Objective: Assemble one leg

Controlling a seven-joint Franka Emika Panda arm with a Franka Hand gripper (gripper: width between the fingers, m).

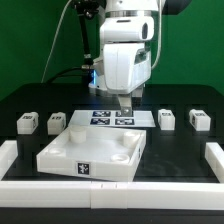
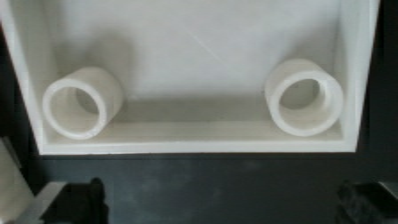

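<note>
Four small white legs stand on the black table: two at the exterior view's left (image 1: pixel 27 122) (image 1: pixel 57 122) and two at its right (image 1: pixel 167 118) (image 1: pixel 198 120). The large white square tabletop (image 1: pixel 90 155) lies in front with its corner sockets facing up. My gripper (image 1: pixel 125 108) hangs just beside the tabletop's right edge, over black table, open and empty. In the wrist view the tabletop (image 2: pixel 196 60) fills the frame with two round sockets (image 2: pixel 80 103) (image 2: pixel 306 97). My gripper (image 2: pixel 222 205) shows only its dark fingertips (image 2: pixel 80 200), wide apart over black table.
White rails border the table along the front (image 1: pixel 110 192) and on both sides (image 1: pixel 8 152) (image 1: pixel 215 155). A green wall stands behind, and cables hang behind the arm.
</note>
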